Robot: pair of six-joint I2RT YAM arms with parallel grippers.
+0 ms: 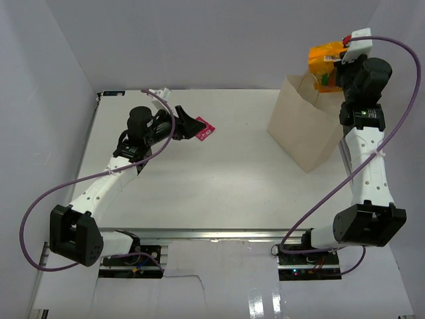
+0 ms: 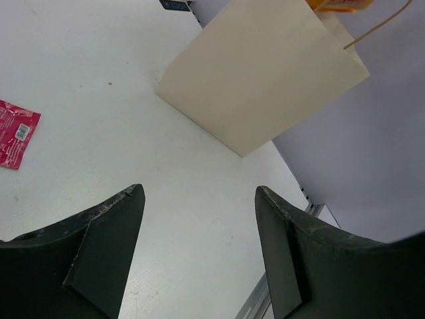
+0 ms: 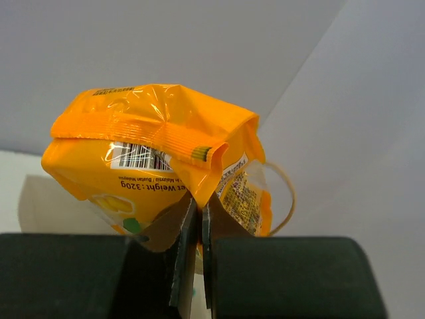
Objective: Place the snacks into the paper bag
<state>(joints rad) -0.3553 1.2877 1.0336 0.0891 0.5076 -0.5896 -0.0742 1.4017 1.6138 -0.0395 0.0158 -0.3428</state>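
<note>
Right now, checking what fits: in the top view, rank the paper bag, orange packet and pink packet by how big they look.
1. paper bag
2. orange packet, raised nearer the camera, so it may look oversized
3. pink packet

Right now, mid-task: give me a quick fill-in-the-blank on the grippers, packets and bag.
1. The right gripper is shut on the orange packet, holding it ___ the paper bag.
2. The left gripper stands ___, with nothing between its jaws.
3. The pink-red packet lies on the table beside the ___ gripper.
Missing words: above; open; left.
</note>
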